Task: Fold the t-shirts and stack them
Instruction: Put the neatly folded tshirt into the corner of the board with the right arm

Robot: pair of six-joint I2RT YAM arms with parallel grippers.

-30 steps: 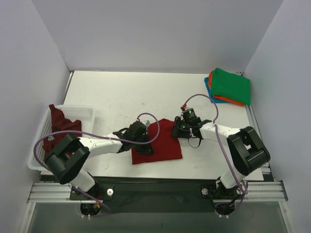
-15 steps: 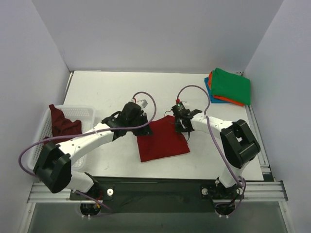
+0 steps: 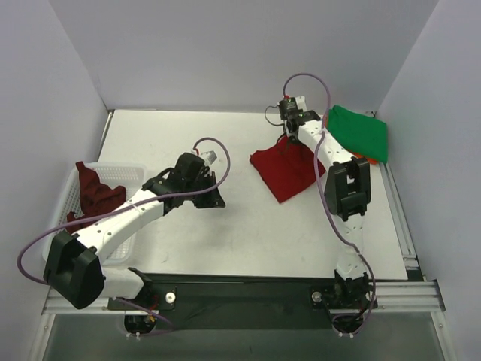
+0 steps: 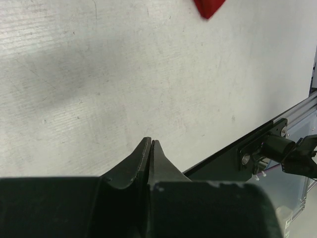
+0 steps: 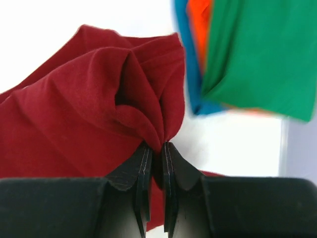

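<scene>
Right gripper (image 5: 156,148) pinches a bunched fold of the red t-shirt (image 3: 289,169) just left of the folded stack (image 3: 359,131); the cloth is possibly part-lifted. Left gripper (image 4: 149,143) is pressed together, empty, well left of the stack. Maroon t-shirt (image 3: 94,192) lies in the basket (image 3: 135,174), farthest from the stack.

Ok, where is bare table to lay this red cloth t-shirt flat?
Bare white table: the middle and near strip, between the left gripper and the red t-shirt; also the far-left corner behind the white mesh basket. Crowded far right: the right gripper holds that shirt beside the folded green-topped stack.
</scene>
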